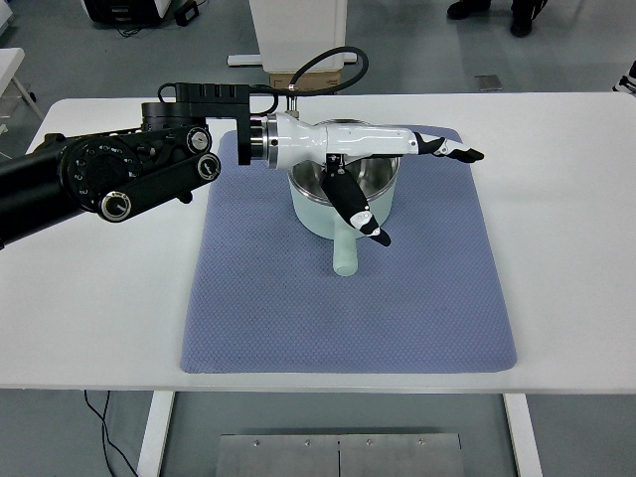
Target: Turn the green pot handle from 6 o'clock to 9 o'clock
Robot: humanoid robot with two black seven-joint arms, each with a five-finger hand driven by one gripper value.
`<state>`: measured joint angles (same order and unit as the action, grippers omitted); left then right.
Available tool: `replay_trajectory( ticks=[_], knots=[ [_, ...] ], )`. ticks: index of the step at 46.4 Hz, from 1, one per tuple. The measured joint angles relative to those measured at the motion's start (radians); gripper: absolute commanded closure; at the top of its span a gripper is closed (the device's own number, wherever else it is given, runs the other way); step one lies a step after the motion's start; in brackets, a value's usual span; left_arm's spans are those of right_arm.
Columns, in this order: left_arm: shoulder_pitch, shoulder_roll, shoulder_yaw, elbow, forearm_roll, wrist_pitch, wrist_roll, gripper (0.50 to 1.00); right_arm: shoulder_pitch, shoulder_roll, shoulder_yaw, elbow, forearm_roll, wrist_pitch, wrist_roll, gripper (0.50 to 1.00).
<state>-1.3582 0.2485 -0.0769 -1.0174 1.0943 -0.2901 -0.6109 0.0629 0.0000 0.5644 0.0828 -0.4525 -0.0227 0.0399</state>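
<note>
A pale green pot stood on a blue mat spread over a white table. Its handle pointed toward the near edge of the table. The left arm reached in from the left side, and the left hand lay stretched out above the pot. Its fingers extended past the pot's right rim, while the thumb hung down over the front wall, just above the handle's root. The hand gripped nothing.

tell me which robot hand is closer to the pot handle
Left. The left robot hand hovers over the green pot, thumb beside the pot handle. The right isn't in view.
</note>
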Motion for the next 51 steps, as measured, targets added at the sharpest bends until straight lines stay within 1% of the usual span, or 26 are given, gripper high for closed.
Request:
replay_trajectory(
  ticks=[15, 26, 51],
  knots=[
    [-0.007, -0.011, 0.060, -0.004, 0.083, -0.001, 0.000, 0.500, 0.000, 0.000, 0.000, 0.000, 0.000, 0.000, 0.000, 0.500],
    [-0.013, -0.011, 0.100, -0.001, 0.141, -0.015, 0.000, 0.500, 0.000, 0.000, 0.000, 0.000, 0.000, 0.000, 0.000, 0.500],
    [-0.024, -0.012, 0.133, -0.006, 0.224, -0.016, 0.000, 0.500, 0.000, 0.000, 0.000, 0.000, 0.000, 0.001, 0.000, 0.500]
  ],
)
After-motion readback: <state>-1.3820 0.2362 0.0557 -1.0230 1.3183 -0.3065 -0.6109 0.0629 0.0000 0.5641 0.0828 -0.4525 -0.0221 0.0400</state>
